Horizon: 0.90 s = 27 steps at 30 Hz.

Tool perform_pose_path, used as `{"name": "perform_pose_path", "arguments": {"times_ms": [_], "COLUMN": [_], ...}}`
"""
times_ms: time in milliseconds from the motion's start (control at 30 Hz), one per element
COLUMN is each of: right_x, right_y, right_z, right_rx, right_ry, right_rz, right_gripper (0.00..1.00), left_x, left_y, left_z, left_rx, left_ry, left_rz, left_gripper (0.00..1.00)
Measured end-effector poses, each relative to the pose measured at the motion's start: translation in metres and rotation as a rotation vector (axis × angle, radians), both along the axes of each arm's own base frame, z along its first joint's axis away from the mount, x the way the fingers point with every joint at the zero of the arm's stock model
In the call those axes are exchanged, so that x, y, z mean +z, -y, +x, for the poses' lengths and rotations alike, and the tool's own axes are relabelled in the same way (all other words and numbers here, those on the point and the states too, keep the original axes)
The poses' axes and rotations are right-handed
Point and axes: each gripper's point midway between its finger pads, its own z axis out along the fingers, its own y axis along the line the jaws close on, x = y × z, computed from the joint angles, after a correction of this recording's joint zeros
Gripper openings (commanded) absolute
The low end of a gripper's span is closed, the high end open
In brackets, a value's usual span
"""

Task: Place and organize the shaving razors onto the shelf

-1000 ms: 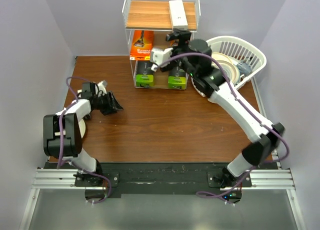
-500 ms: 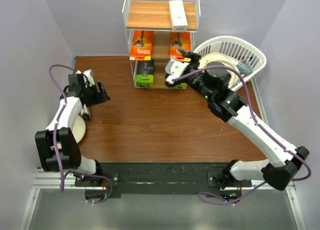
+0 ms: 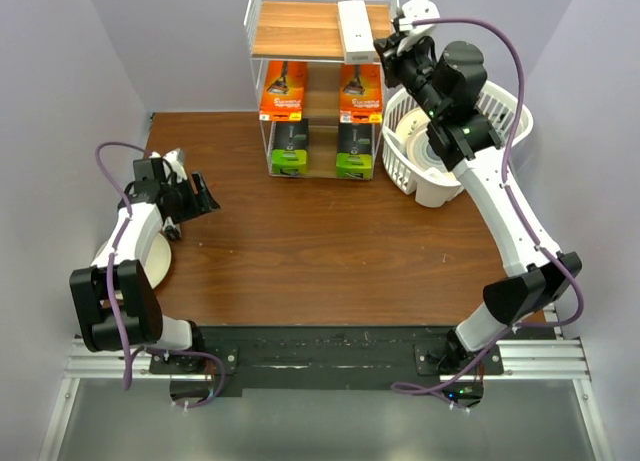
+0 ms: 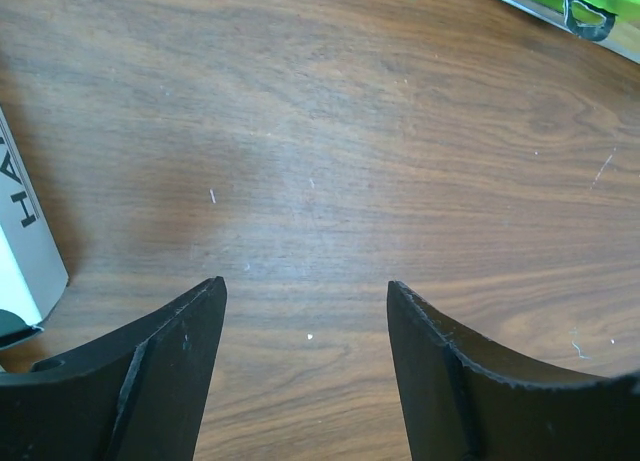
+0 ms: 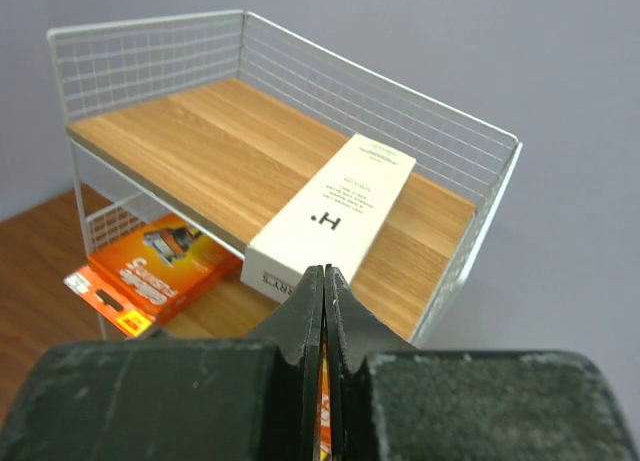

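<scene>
The shelf (image 3: 295,31) stands at the top centre of the overhead view, against the back wall. On its top board, toward the right, lies one long white box (image 3: 356,31). The middle tier carries two orange cards (image 3: 284,91) (image 3: 360,91) side by side. Below them stand two black boxes with lime-green ends (image 3: 289,146) (image 3: 354,149).

A second white box (image 4: 25,241) shows only at the left edge of the left wrist view, lying on the table (image 3: 330,241). In the upper right corner of that view we see a lime-green edge.

The right gripper (image 5: 324,301) is raised at the upper right of the shelf, facing the top board. Its jaws are pressed together with nothing between them.

The left gripper (image 4: 305,291) sits low at the left of the overhead view. Its jaws are parted over bare wood and hold nothing.

A cream plate (image 3: 160,261) lies under the left arm, and a white basket (image 3: 500,111) with more plates stands just right of the shelf.
</scene>
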Motion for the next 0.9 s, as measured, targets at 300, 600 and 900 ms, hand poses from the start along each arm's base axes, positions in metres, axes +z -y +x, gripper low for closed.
{"name": "perform_pose_path", "arguments": {"times_ms": [300,600,900], "right_x": [-0.011,-0.02,-0.029], "right_y": [-0.015,-0.018,-0.022], "right_z": [0.006,0.004,0.014], "right_rx": [0.067,0.086,0.085], "right_ry": [-0.078,-0.118,-0.142], "right_rz": [0.064,0.047,0.038], "right_gripper": [0.0,0.0,0.0], "left_x": [0.007,-0.003,-0.005], "left_y": [-0.001,0.001,0.002], "left_z": [0.0,-0.006,-0.007], "left_rx": [0.0,0.004,0.012], "left_ry": [0.028,0.011,0.005], "left_rz": [-0.008,-0.024,-0.035], "left_gripper": [0.7,0.7,0.7]}}
